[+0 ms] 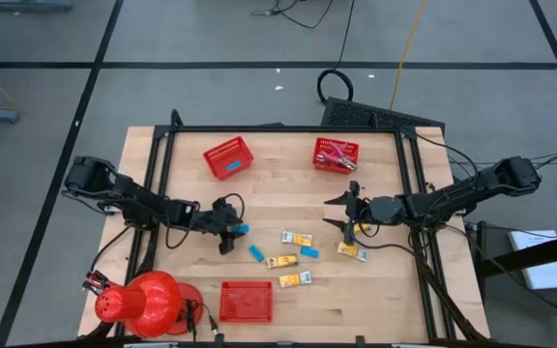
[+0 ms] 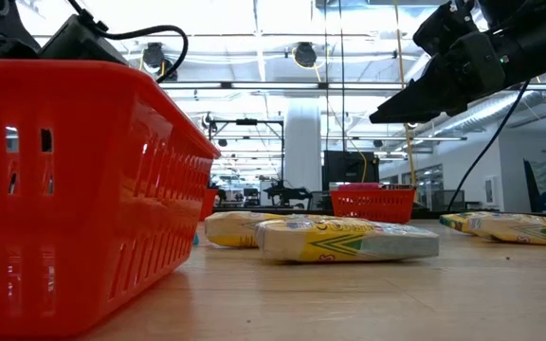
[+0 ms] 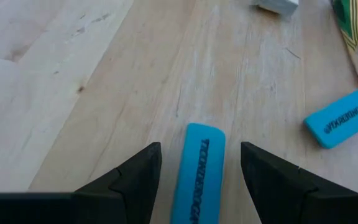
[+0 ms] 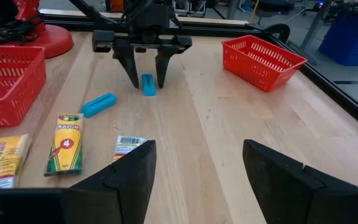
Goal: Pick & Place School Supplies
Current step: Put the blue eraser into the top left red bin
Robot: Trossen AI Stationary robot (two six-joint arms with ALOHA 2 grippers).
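left gripper (image 3: pixel 199 171) open, straddling the blue eraser (image 3: pixel 197 171) near the front basket (image 1: pixel 247 301); we fear off-centre closing spins it out (right gripper (image 1: pixel 348 211) open, idle).

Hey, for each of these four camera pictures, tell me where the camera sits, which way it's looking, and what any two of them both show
High: overhead, straight down; both arms, left gripper, right gripper.
Low: table height, level across table; red basket close, an arm above.
Left wrist: on left arm, looking down past open fingers straddling a blue eraser.
Right wrist: on right arm, across table past open fingers.
Shared: right wrist also shows the left gripper over that eraser.
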